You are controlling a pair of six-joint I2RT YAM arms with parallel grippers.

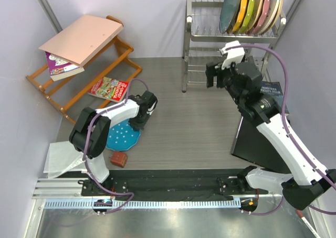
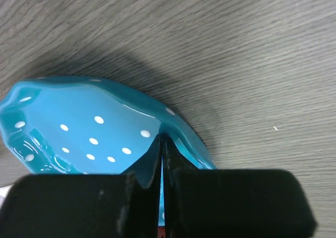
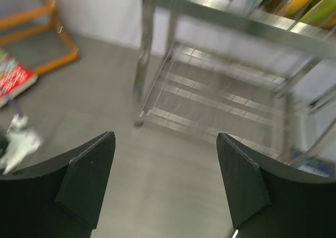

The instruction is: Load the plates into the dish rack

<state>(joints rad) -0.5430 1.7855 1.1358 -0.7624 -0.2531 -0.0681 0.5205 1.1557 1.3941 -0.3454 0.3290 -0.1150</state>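
You are working on a grey wood-grain table (image 1: 184, 138), with the dish rack (image 1: 210, 38) at its far right corner. On the rack's top tier, plates stand on edge side by side, among them the grey-blue plate (image 1: 230, 10), the orange plate (image 1: 242, 10) and the lime green plate (image 1: 253, 7). The blue plate (image 1: 121, 137) sits on the table at near left, well apart from the rack. Your left gripper (image 2: 160, 143) reaches down onto its far right rim, fingers pressed almost together with both tips just inside the rim. Your right gripper (image 1: 214, 79) hangs in front of the rack's lower shelf, fingers spread wide and holding nothing. A small brown block (image 1: 118, 159) sits just beside the blue plate's near edge.
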